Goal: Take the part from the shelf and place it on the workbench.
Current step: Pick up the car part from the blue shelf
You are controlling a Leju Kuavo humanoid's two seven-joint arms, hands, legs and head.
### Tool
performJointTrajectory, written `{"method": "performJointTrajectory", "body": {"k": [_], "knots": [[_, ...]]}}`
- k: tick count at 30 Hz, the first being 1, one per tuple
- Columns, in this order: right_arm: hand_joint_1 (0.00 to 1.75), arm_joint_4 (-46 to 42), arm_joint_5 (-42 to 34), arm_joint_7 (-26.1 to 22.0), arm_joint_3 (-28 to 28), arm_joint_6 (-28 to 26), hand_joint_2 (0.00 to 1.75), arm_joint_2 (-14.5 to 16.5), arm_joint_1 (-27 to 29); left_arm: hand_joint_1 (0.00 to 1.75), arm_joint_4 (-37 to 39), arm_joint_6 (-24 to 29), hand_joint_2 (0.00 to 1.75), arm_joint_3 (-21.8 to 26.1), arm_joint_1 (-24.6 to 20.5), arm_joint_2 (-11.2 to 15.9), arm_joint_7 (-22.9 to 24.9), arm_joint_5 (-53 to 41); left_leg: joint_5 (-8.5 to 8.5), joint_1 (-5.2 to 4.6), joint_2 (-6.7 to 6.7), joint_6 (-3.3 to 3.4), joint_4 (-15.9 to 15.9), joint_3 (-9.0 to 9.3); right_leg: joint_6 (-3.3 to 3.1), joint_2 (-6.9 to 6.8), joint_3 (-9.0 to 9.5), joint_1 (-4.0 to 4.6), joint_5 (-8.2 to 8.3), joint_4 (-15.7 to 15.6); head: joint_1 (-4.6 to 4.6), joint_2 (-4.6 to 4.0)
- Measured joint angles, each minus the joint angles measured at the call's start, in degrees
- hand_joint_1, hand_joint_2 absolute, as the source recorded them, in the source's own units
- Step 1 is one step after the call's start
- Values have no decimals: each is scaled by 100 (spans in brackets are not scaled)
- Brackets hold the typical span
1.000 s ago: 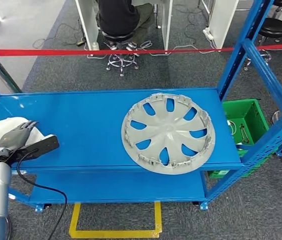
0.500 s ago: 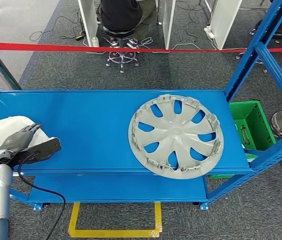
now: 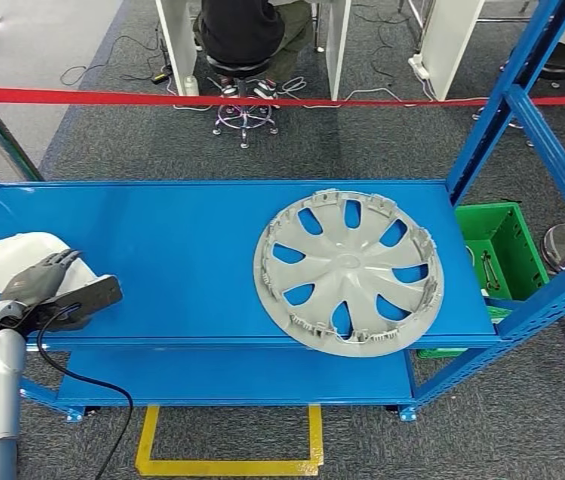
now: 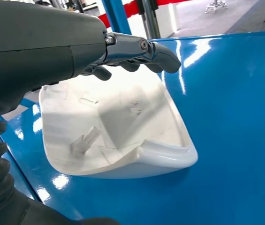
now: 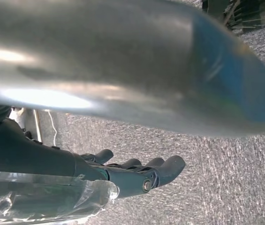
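A: Head view first. What has changed over the last second?

B: Mostly the camera. The whole scene slid a little, so the shelf and hubcap only seem to have moved. The left hand sits where it did, at about 8 o'clock in the frame, fingers spread flat and holding nothing.

A: So no grasp yet?

B: None. In the left wrist view the fingers reach out over the white part, apart from it, and the part lies flat on the blue shelf near its left end. I judge the pickup has barely begun; the hand must come down and close on an edge.

A: Is that white piece the target, or the hubcap?

B: I cannot tell from the task alone. The hand is beside the white one; the hubcap lies well apart, at 3 o'clock, its near rim hanging slightly past the shelf's front edge.

A: And the right hand?

B: The right hand hangs over grey carpet, fingers loosely extended, holding nothing.

A: Anything in the way?

B: A black cable trails from the left wrist across the shelf front and could snag. The blue upright and green bin stand at 2 to 3 o'clock. A red tape and a seated person are at 12, well clear.
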Motion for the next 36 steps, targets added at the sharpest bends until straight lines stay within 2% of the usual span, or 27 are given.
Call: {"method": "performJointTrajectory", "body": {"k": [3,4,7,8,31,36], "knots": [[0,0,-14,-9,-4,-3,0,-1,-1,0,0,-5,175,-28,-2,-2,54,-2,0,1,0,0,0,0,0,0,0,0,0,0,1,0],[0,0,-21,-10,-8,-5,0,-1,-2,17,0,-5,175,-34,-3,-4,71,-2,0,1,0,0,0,0,0,0,0,0,0,0,1,0],[0,1,-49,-13,-28,-7,0,-1,-8,148,1,-5,175,-59,-11,-7,155,-2,0,1,0,0,0,0,0,0,1,0,0,0,1,0],[0,1,-57,-14,-34,-7,0,-1,-10,175,1,-8,175,-63,-14,-7,175,-2,0,1,0,0,0,0,0,0,2,0,0,0,1,0],[0,0,-190,-40,-118,-23,0,-1,-22,175,2,55,175,-77,-11,-24,44,-7,0,1,0,0,0,7,0,-1,7,0,0,0,1,0],[0,-2,-251,-25,-137,-62,0,1,-23,175,-32,29,175,43,-75,-165,-85,349,1,1,-3,1,0,8,0,-10,12,0,0,0,0,0]]}}
